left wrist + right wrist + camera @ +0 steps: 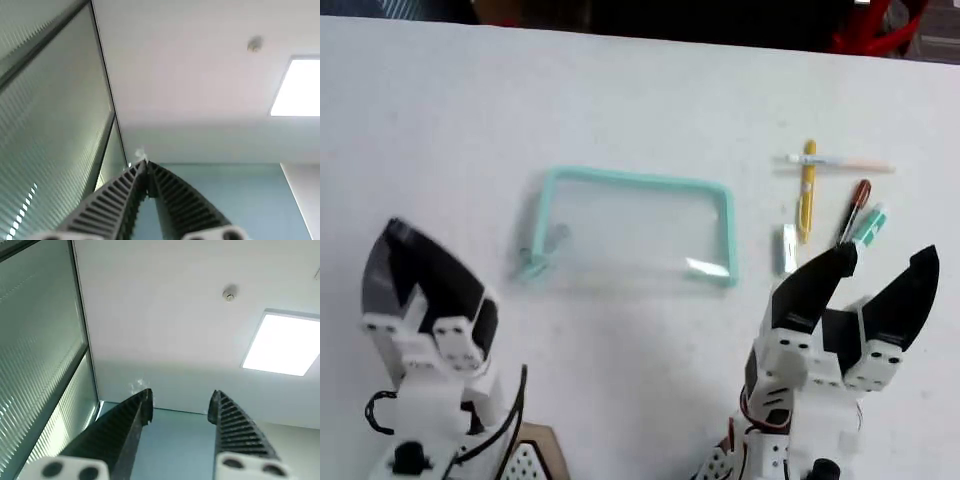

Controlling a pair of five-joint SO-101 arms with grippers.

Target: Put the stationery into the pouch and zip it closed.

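Observation:
A clear pouch [635, 225] with a teal zip edge lies flat in the middle of the white table, its puller at the near left corner [533, 264]. To its right lie a yellow pen [807, 190], a white-and-peach pen [840, 162] crossing it, a brown-capped pen [855, 208], a teal-tipped marker [868, 226] and a small white eraser [788, 248]. My left gripper [395, 232] is shut near the front left, empty; in its wrist view the gripper [145, 167] points at the ceiling. My right gripper [883, 257] stands open just in front of the pens, also aimed upward in its own view [181, 404].
The table's far edge [640, 38] meets a dark background with a red frame [880, 30] at the back right. Both arm bases [430, 400] [800, 420] stand at the near edge. Bare tabletop spreads left of and behind the pouch.

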